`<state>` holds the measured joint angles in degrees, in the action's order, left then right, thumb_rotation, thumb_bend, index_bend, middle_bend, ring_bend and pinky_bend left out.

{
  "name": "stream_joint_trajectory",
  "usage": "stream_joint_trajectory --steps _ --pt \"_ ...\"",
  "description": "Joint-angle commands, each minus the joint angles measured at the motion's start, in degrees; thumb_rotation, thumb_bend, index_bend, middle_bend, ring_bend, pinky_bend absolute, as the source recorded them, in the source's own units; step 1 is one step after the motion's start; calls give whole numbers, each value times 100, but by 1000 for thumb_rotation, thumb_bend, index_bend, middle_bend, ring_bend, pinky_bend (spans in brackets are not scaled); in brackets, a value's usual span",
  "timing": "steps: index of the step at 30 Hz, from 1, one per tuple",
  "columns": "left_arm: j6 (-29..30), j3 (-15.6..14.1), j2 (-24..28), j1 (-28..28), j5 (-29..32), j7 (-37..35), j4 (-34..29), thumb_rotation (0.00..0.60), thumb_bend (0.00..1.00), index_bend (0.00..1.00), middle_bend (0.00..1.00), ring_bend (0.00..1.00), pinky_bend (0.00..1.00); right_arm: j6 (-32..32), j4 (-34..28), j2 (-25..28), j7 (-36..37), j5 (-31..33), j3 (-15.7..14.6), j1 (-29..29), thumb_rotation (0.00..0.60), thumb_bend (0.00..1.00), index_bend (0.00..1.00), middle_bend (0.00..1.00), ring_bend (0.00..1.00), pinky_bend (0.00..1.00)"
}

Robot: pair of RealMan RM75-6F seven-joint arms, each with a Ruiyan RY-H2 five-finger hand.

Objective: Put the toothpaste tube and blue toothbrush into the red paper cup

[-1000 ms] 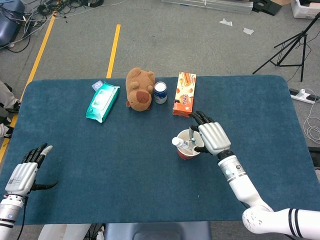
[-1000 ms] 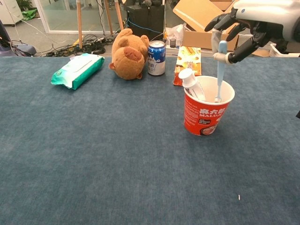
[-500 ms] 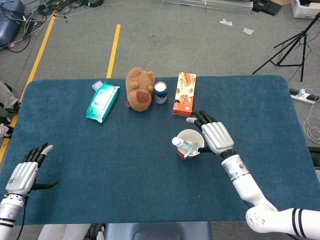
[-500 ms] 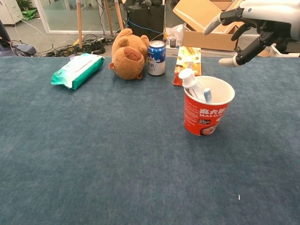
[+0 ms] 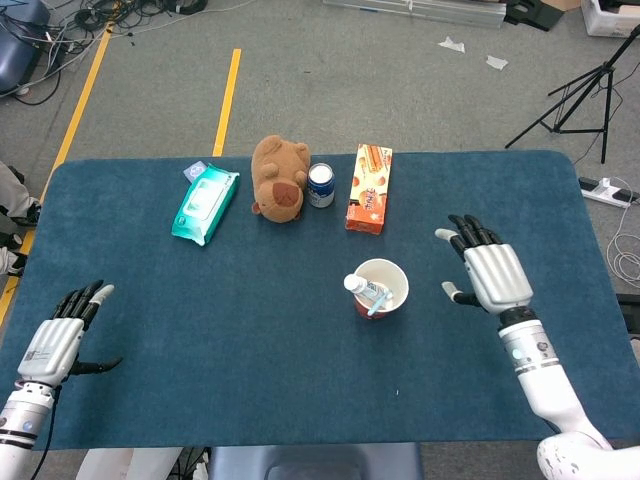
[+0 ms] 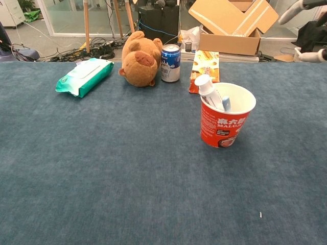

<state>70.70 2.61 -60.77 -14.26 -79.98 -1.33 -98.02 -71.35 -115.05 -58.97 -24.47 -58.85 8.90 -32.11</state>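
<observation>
Bright, even light is seen in both views.
Only soft, small shadows are cast on the blue table [image 5: 250,300]. Things are shown sharp in the head view. In the chest view, the right hand [image 6: 309,30] at 2 o'clock is cut off and blurred.

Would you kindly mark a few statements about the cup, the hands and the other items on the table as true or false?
1. The white-capped toothpaste tube stands inside the red paper cup. True.
2. The right hand holds the blue toothbrush. False: it is open and empty, well to the right of the cup; the toothbrush sits in the cup.
3. The left hand is open near the table's front left corner. True.
4. The brown plush toy lies between the blue drink can and the orange snack box. False: the can lies between toy and box.
</observation>
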Motion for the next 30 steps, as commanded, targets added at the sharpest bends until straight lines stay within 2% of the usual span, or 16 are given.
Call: stream_joint_trajectory --steps 1,10,16,22,30 --pt "0 49 -10 -51 12 93 -65 600 0 0 0 0 0 -248 -52 178 31 -322 -200 288 600 190 224 78 0 206" --pt "188 258 -89 -177 70 611 -78 600 0 0 0 0 0 -1020 190 285 342 -1224 -644 1115 600 191 224 75 0 206" --pt "270 268 -154 -183 112 921 -65 600 0 0 0 0 0 -1154 373 293 757 -1527 -822 1489 600 191 224 71 0 206" --pt "318 277 -170 -163 187 1011 -78 600 0 0 0 0 0 -1173 508 280 1039 -1743 -922 1733 600 191 224 70 0 206" --pt "427 324 -189 -115 358 1161 -233 600 0 0 0 0 0 -1139 603 308 1365 -1880 -896 1908 600 192 224 70 0 206"
